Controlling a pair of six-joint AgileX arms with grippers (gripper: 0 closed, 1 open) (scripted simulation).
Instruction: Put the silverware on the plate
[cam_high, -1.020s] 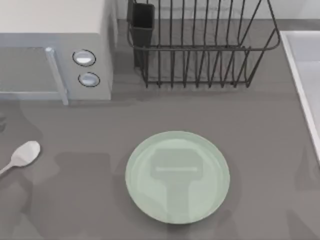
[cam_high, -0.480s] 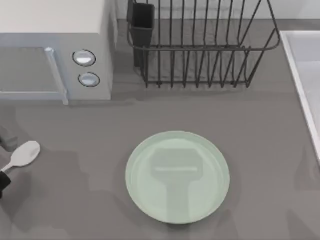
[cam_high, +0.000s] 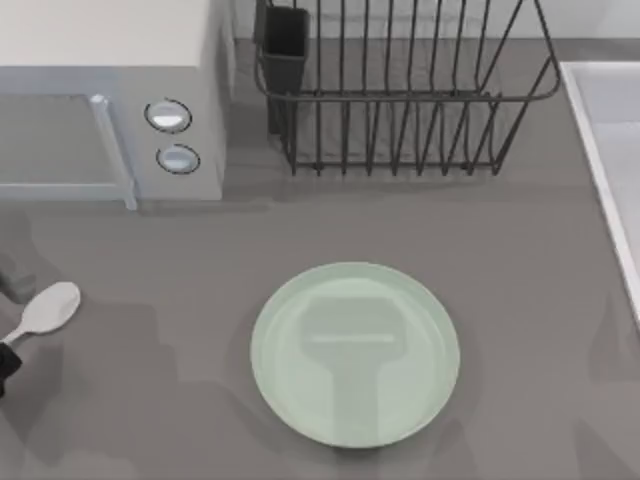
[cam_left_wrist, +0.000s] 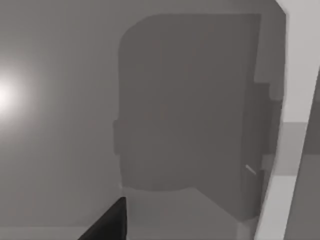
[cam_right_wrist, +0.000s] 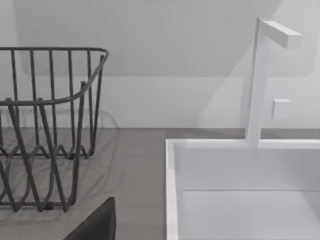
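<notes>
Silverware (cam_high: 45, 311), a small white spoon, lies on the grey table (cam_high: 540, 260) at the far left side, bowl up toward the microwave (cam_high: 110, 100). A dark bit of the left gripper (cam_high: 6, 362) peeks in at the left edge, right by the spoon's handle; whether its fingers are apart or together cannot be told. In the middle sits the mint-green plate (cam_high: 355, 290), well apart from the spoon. Behind it stands a black wire rack (cam_high: 400, 95). A white sink (cam_right_wrist: 240, 170) is at the right.
</notes>
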